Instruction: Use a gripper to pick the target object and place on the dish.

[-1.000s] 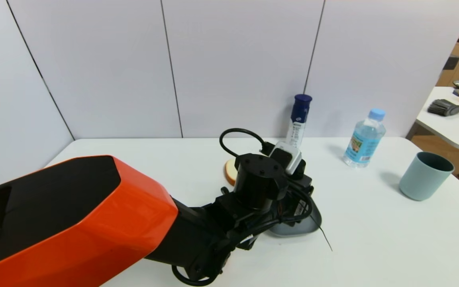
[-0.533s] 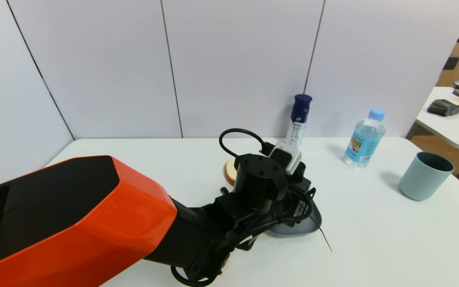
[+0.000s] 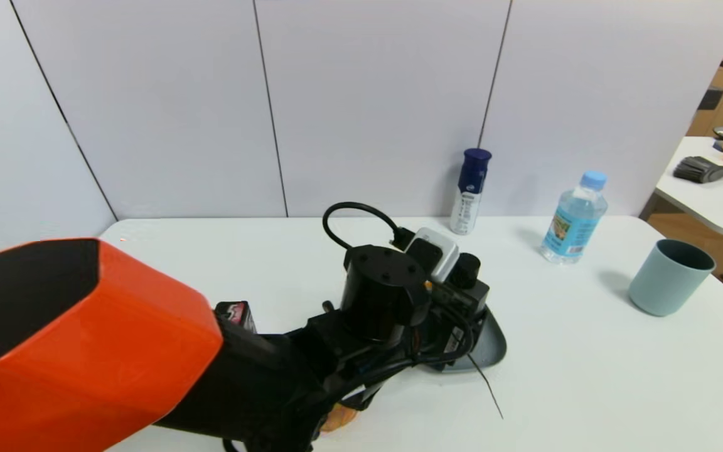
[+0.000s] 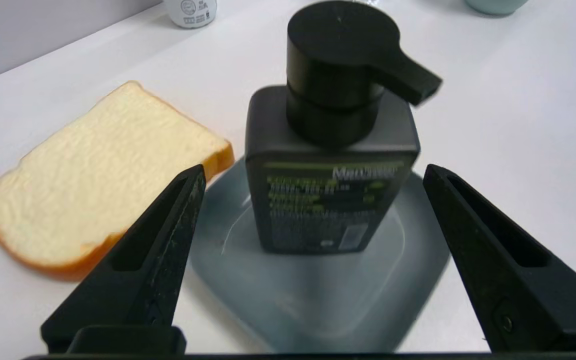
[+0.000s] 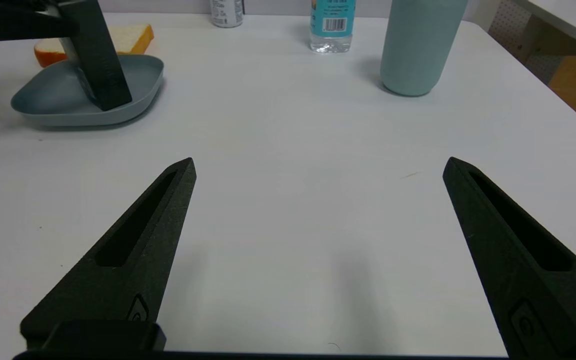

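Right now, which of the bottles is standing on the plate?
The dark squarish pump bottle, between the left gripper's open fingers; the clear bottle with the blue cap stands on the table.

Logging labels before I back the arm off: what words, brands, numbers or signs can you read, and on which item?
"Mer", rest of the line blurred: square dark-grey bottle with black pump top; its smaller green and white lines and pale label patch are unreadable.
Navy-capped white can: small print and round mark, unreadable.
Clear plastic water bottle with blue label: white print and barcode, too small to read.
Black-and-pink box: pink-and-white marking, unreadable.
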You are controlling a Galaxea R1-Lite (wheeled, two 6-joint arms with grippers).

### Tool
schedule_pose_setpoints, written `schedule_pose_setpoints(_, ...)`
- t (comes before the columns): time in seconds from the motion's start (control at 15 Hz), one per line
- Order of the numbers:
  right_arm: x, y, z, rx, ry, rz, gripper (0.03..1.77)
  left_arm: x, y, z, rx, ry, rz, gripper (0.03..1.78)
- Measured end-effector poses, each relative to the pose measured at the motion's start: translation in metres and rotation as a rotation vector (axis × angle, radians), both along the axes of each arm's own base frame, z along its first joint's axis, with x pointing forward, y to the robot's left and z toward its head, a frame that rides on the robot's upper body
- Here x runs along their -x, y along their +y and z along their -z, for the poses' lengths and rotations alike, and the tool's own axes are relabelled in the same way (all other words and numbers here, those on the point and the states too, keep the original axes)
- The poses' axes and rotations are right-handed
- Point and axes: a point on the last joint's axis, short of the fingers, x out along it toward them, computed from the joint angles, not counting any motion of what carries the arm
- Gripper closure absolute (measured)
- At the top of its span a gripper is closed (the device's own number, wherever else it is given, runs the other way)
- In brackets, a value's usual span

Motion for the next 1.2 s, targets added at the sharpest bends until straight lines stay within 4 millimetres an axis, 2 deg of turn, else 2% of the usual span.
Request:
schedule_pose_setpoints(0.33, 0.0, 0.0, 0.0, 0.0, 0.0, 0.0, 0.09, 0.038, 0.057, -0.025, -0.014, 0.007, -0.005, 0.17)
schedule_pose_setpoints(0.47, 0.0, 0.0, 0.0, 0.0, 0.0, 0.0, 0.09, 0.043, 0.09, -0.032, -0.024, 0.009, -0.059, 0.16)
schedule_pose_setpoints(0.67, 0.0, 0.0, 0.0, 0.0, 0.0, 0.0, 0.09, 0.029, 0.138, -0.04, -0.001, -0.01, -0.217, 0.14)
schedule_pose_setpoints(1.0, 0.0, 0.0, 0.0, 0.0, 0.0, 0.0, 0.09, -0.005, 0.189, -0.058, 0.067, -0.152, -0.444, 0.14)
schedule_pose_setpoints(1.2, 0.0, 0.0, 0.0, 0.0, 0.0, 0.0, 0.09, -0.013, 0.225, -0.067, 0.026, -0.221, -0.578, 0.12)
